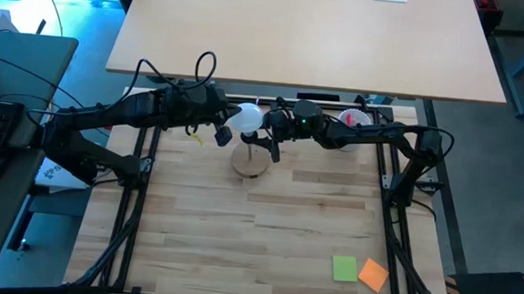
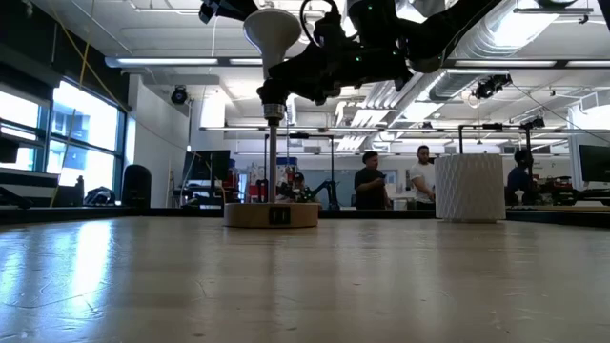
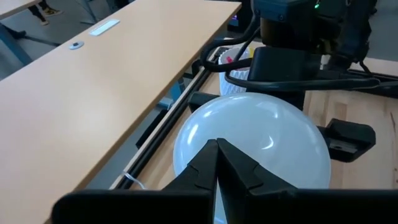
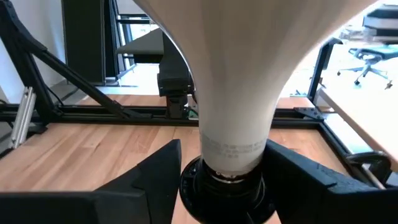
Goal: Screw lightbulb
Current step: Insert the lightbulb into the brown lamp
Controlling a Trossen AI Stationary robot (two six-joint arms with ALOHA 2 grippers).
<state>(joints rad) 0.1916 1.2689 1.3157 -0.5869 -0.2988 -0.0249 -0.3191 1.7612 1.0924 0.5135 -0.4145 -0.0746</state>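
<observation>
The white lightbulb (image 1: 245, 119) stands upright with its narrow base in the black socket (image 4: 222, 186). The socket tops the post (image 2: 273, 143) of a round wooden stand (image 1: 250, 162) near the table's far edge. My left gripper (image 3: 217, 155) is shut and comes at the globe from the table's left. My right gripper (image 4: 224, 158) comes level from the right. It is open, one finger on each side of the bulb's neck (image 4: 233, 140) just above the socket. A gap shows on one side; whether the other finger touches, I cannot tell. My left gripper's shut fingertips (image 3: 219, 149) lie against the upper side of the bulb's globe (image 3: 261, 134). They come from the table's left, slanting downward. The bulb stands upright on the stand's post, its base in the socket.
A white ribbed cup (image 2: 470, 188) stands right of the stand, by the far edge under my right arm (image 1: 372, 134). Green (image 1: 345, 268) and orange (image 1: 373, 276) paper squares lie at the near right. A pale desk (image 1: 305, 31) borders the far side. People (image 2: 370, 181) stand in the room beyond.
</observation>
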